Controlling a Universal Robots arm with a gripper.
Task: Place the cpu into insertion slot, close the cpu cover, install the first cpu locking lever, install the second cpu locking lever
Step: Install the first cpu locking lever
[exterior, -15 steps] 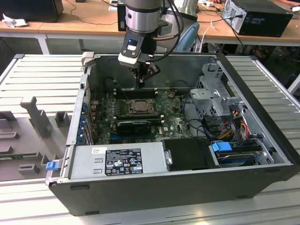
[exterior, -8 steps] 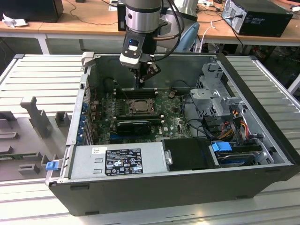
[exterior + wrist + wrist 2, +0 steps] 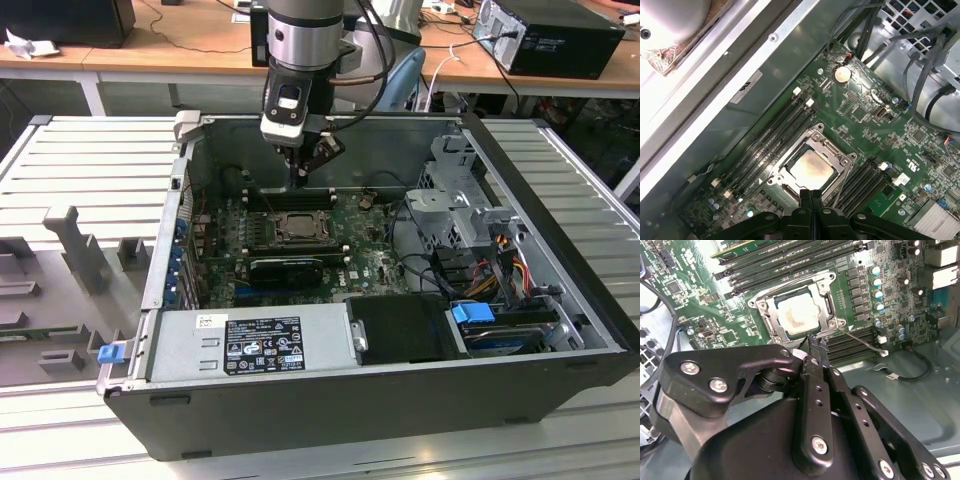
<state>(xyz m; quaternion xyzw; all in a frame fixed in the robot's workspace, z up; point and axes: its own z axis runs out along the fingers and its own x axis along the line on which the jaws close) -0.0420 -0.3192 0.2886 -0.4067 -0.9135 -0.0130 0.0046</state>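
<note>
Tool (image 3: 810,194) clenched, fingertips together, nothing in it; in the exterior view it hangs just at 12 o'clock of the socket (image 3: 264,230). Chip (image 3: 811,167) sits in the socket, cover (image 3: 771,320) lying flat around it. One wire lever (image 3: 862,341) angles away from the socket corner.

Soft room light is filling the scene evenly.
Glare is whitening the cpu (image 3: 796,315) face in the second wrist view, a pale surface (image 3: 670,17) is blowing out in the first wrist view, and the case (image 3: 400,400) is shading its motherboard (image 3: 370,265).
</note>
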